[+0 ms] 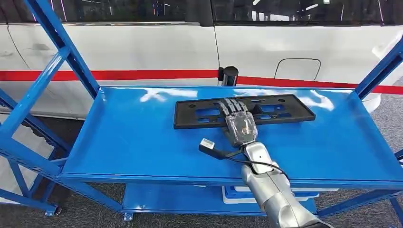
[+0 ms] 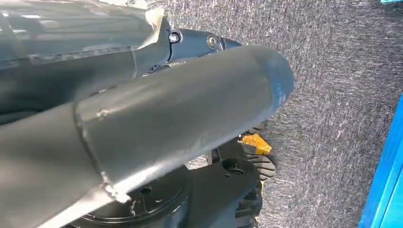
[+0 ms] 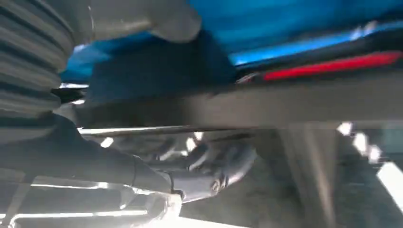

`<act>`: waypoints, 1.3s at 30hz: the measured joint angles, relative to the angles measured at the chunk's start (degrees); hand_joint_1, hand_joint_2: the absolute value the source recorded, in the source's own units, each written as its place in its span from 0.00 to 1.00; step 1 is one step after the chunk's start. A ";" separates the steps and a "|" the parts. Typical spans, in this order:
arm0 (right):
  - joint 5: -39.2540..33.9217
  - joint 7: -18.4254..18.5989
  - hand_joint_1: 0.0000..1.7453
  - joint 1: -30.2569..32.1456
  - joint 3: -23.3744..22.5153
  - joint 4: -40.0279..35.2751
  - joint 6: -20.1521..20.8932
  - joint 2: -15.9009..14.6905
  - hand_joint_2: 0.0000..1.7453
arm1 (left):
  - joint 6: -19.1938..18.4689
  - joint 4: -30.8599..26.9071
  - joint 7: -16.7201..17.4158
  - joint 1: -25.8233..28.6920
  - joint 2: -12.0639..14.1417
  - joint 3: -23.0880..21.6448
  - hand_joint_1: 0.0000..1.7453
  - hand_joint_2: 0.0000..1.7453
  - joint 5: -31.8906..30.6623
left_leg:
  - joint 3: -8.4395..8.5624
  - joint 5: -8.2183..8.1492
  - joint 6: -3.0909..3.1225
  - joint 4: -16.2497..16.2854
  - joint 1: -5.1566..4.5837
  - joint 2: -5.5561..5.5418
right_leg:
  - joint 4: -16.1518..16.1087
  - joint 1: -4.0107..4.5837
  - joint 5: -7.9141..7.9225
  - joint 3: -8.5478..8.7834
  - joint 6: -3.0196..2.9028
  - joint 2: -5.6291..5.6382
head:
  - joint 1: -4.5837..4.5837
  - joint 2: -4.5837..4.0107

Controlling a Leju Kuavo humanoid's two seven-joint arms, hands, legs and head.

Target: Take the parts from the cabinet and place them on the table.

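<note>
The right hand (image 1: 240, 124) lies flat and spread on the plate (image 1: 285, 110) on the shelf (image 1: 128, 137), holding nothing; a bad grab could make it slide away.

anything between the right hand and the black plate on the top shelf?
Nothing visible. In the head view the right hand already lies on top of the black plate, fingers across its middle, on the blue shelf. Whether it grips the plate cannot be told.

Glossy blue metal shelf (image 1: 128, 142), matt black plastic plate (image 1: 285, 111), rough grey carpet (image 2: 342, 95).
</note>
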 joint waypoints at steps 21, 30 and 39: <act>-0.42 -1.92 1.00 0.34 0.00 0.37 -0.15 0.57 0.00 | -1.44 0.00 -1.01 0.00 0.02 0.52 0.00 0.00 -1.31 | 0.19 -0.03 0.00 0.00 -0.04 0.00 | -0.03 -0.01 -0.02 0.16 0.02 -0.01 | 0.02 0.00; -0.92 -1.96 1.00 0.62 0.07 0.31 -0.44 -0.68 0.00 | -2.69 0.00 0.20 -0.77 0.02 0.52 0.00 0.00 -2.36 | 0.42 -0.05 0.01 0.00 -0.06 -0.07 | -0.11 -0.01 -0.04 0.44 0.04 -0.03 | 0.02 0.00; -0.94 -1.90 1.00 0.80 0.09 0.28 -0.61 -1.36 0.00 | -2.08 0.00 -0.24 -1.55 0.02 0.50 0.00 0.00 -3.50 | 0.67 -0.12 0.14 -0.01 -0.26 -0.12 | -0.15 0.02 -0.10 0.60 0.14 -0.04 | 0.02 0.00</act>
